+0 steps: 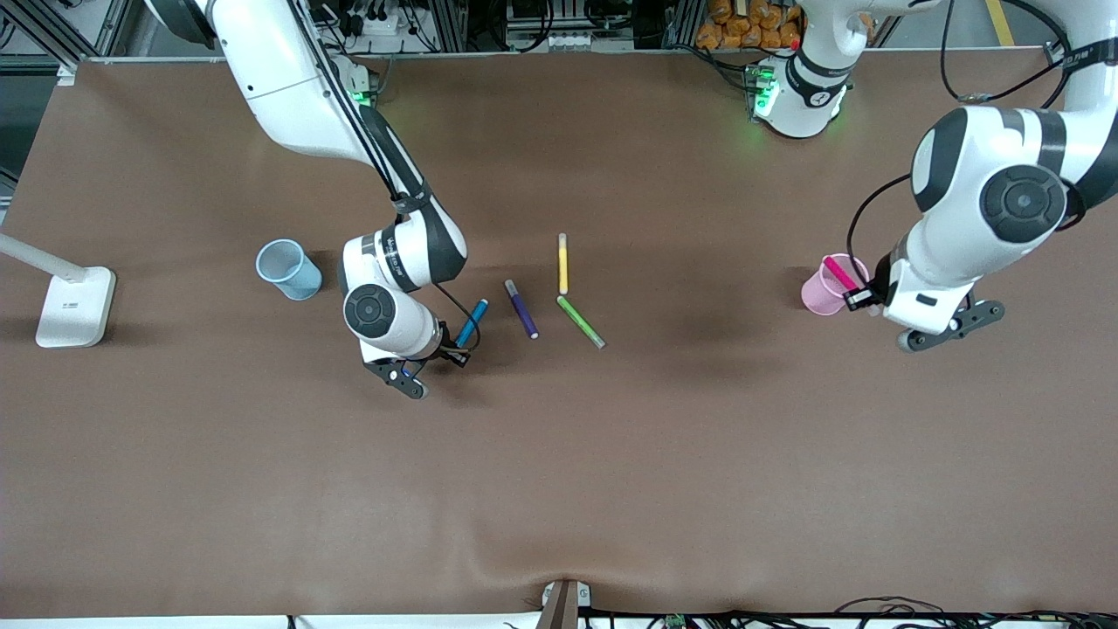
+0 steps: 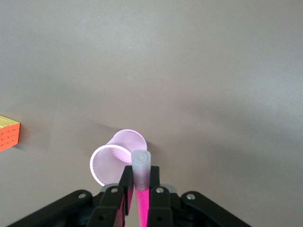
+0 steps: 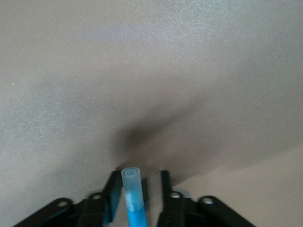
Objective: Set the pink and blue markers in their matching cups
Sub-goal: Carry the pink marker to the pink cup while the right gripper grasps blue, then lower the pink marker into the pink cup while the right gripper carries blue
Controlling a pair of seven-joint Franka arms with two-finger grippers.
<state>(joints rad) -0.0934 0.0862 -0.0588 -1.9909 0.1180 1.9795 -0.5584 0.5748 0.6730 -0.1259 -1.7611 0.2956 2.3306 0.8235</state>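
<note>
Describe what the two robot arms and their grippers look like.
Both arms are glossy white with dark grey joint bands and round dark caps. Black cables run along the right arm and loop beside the left arm. The left gripper and the right gripper have black fingers on black brackets.

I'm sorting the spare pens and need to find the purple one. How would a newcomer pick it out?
Start at the middle of the brown table, where three loose pens lie together. The purple pen is the one nearest the right arm's end, beside the yellow pen and green pen. It is the darkest of the three.
</note>
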